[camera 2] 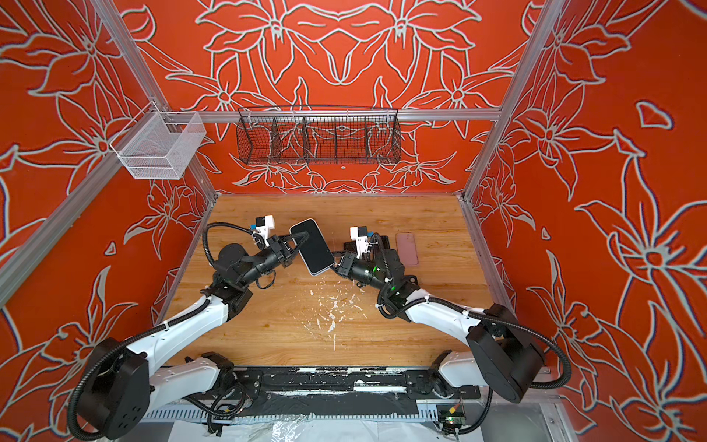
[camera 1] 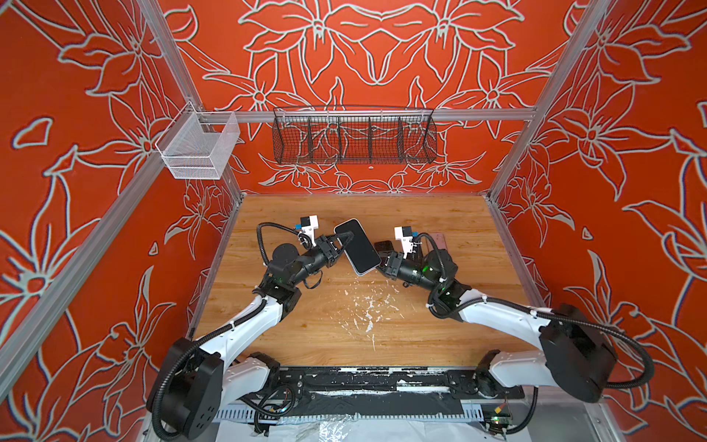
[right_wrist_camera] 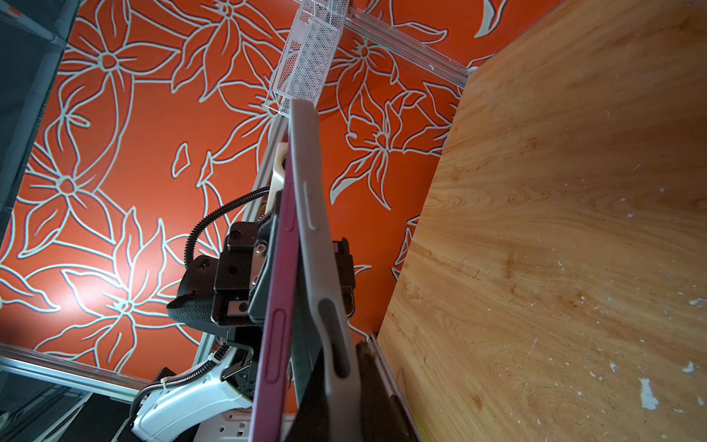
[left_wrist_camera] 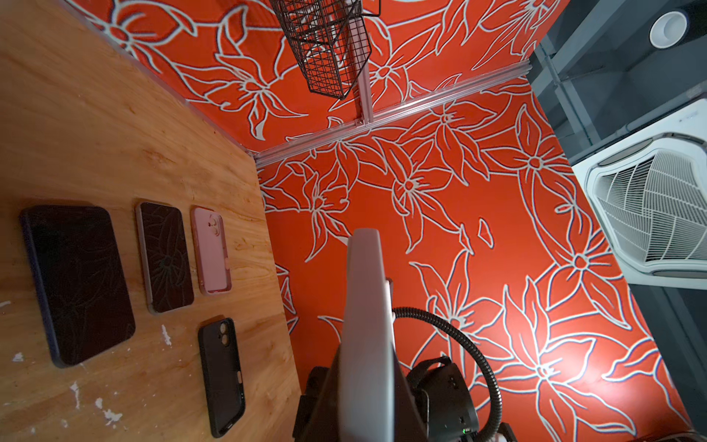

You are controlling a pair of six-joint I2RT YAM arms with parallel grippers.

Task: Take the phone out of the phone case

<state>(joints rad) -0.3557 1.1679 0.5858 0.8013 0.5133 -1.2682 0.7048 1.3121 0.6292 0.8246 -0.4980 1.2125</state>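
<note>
Both top views: left gripper (camera 1: 343, 247) pinches phone (camera 1: 359, 248) above tabletop (camera 1: 421, 325) middle. Grey phone case (right_wrist_camera: 325, 264) edge pinched by right gripper (camera 1: 382, 263).

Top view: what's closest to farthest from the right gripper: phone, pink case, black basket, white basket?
1. Black-screened phone in grey case, held by the right gripper.
2. Flat pink phone case, on the wooden table.
3. Black wire basket, back wall.
4. White mesh basket, back-left corner.

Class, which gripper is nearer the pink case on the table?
Right. The right gripper holds the cased phone at the edge facing the pink case; the left gripper holds the opposite edge.
</note>
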